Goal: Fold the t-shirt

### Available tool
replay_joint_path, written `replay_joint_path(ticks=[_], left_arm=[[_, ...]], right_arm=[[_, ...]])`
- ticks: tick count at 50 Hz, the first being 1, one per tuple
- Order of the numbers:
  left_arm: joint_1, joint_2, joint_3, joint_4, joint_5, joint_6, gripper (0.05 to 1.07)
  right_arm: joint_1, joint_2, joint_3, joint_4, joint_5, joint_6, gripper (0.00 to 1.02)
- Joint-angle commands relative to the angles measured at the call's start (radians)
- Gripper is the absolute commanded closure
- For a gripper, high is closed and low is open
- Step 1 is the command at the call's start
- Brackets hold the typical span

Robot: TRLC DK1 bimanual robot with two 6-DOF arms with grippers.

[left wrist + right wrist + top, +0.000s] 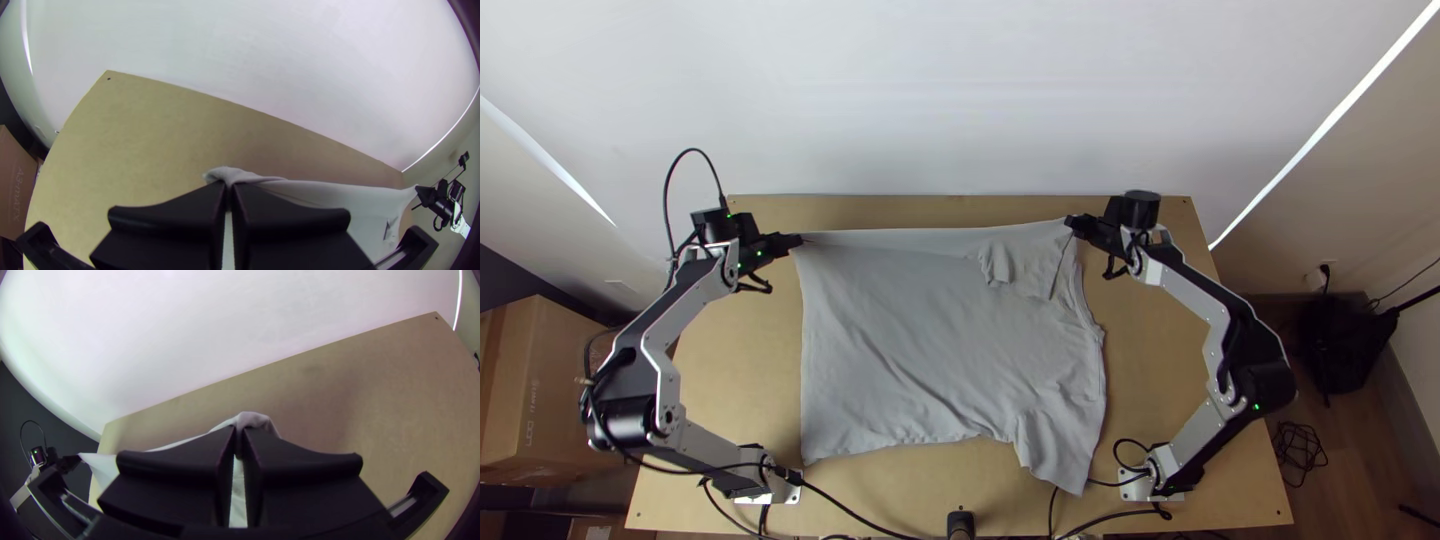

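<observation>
Shirt (930,330) spread across mid desk (1150,350), far side pulled taut parallel to the far edge. Left hand (798,240) clenched on its far-left corner, right hand (1070,222) clenched on its far-right corner; cloth pinched in both. Gripping both corners likely keeps that side straight so it can come over in one go. One sleeve lies doubled inward near the right hand, the other points at the near edge. Looks like early folding; next probably carry both corners toward the near edge, level, or it'll skew and crease.
</observation>
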Motion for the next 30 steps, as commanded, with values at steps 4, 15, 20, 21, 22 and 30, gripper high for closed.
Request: replay_joint_path(ticks=[4, 15, 20, 21, 22, 30], left_arm=[[-0.001, 0.121, 0.14, 0.019, -0.013, 0.002, 1.05], [-0.004, 0.24, 0.27, -0.012, -0.014, -0.002, 1.05], [-0.008, 0.26, 0.299, -0.025, -0.016, -0.002, 1.05], [-0.01, 0.262, 0.304, -0.028, -0.016, -0.003, 1.05], [-0.011, 0.262, 0.308, -0.031, -0.016, -0.006, 1.05], [-0.025, 0.248, 0.341, -0.127, -0.014, -0.017, 1.05]], right_arm=[[-0.042, 0.131, 0.183, -0.07, 0.031, -0.008, 1.0], [-0.044, 0.272, 0.397, -0.208, 0.049, -0.012, 1.0], [-0.042, 0.337, 0.509, -0.292, 0.054, -0.008, 1.0], [-0.042, 0.346, 0.528, -0.308, 0.054, -0.008, 1.0], [-0.042, 0.355, 0.549, -0.323, 0.054, -0.006, 1.0], [-0.036, 0.386, 0.653, -0.44, 0.054, 0.023, 1.0]])
